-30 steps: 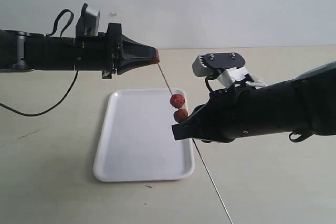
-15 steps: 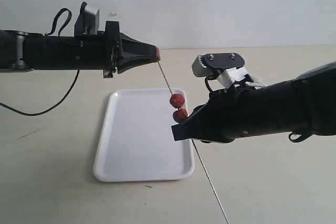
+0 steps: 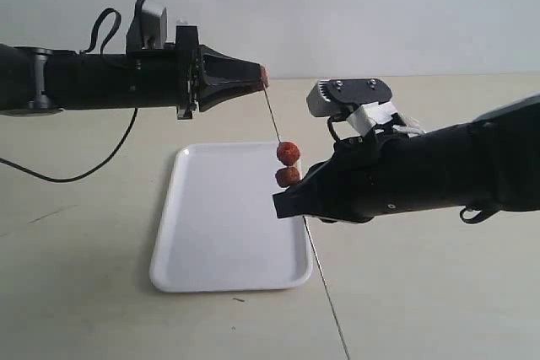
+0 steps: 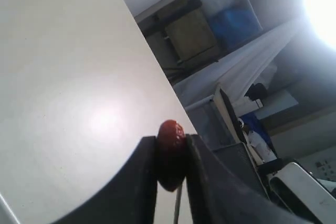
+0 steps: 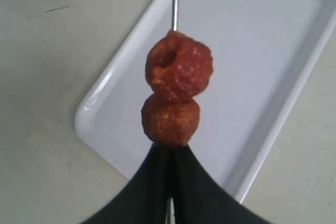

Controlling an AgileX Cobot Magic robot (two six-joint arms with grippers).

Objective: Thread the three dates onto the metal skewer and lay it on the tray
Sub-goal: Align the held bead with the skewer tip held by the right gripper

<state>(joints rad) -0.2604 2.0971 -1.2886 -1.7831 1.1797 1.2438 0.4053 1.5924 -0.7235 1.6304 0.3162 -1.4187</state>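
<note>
Left end effector (image 3: 260, 76) is clamped on one wrinkled reddish-brown date (image 4: 170, 148), held up in the air over the pale bench (image 3: 84, 292). The thin grey metal skewer (image 5: 175, 1) slants down from that date; can't tell if the tip's actually in it. Two more dates (image 5: 178, 66) sit threaded and touching, right above the right end effector (image 5: 168, 153), which is pinched tight on the rod. Part of it hangs above the flat white plastic tray (image 3: 211, 233).
</note>
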